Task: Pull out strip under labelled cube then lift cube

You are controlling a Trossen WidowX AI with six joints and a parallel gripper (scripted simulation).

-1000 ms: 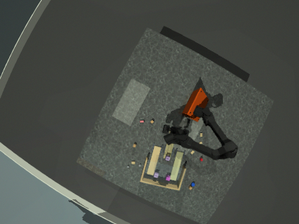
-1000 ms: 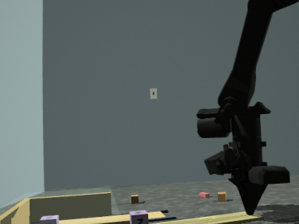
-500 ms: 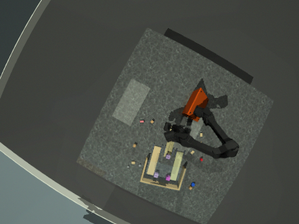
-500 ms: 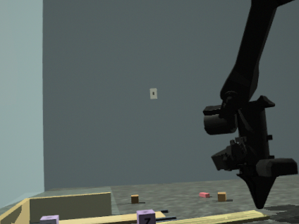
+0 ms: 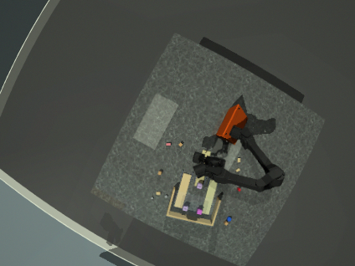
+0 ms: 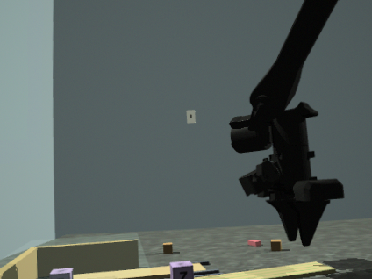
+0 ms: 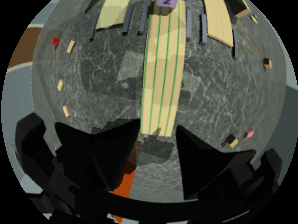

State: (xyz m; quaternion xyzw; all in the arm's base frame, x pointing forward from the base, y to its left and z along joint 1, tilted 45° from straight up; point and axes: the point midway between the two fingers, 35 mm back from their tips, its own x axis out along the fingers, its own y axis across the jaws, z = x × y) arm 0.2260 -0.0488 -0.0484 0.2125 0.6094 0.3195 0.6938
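The labelled cube (image 6: 182, 269) (image 5: 199, 186) is lilac, marked Z, and sits on the far end of a tan strip with green lines (image 7: 160, 76) (image 6: 281, 269). This strip sticks out of the wooden tray (image 5: 190, 217) (image 6: 88, 255) towards me. My gripper (image 7: 158, 125) (image 6: 298, 237) (image 5: 205, 158) is open and empty. It hangs a little above the near end of the strip, not touching it. Two other tan strips, the left one (image 5: 184, 190) and the right one (image 7: 216, 10) (image 5: 210, 194), lie in the tray on either side.
One more lilac cube and a magenta one sit at the tray's far end. Small blocks lie scattered on the mat: pink (image 6: 253, 242) (image 5: 168, 144), brown (image 6: 168, 248) (image 6: 275, 245), red (image 5: 239, 189) and blue (image 5: 228, 218). A pale rectangle (image 5: 156, 120) marks the mat farther off. The orange arm base (image 5: 231, 121) stands behind.
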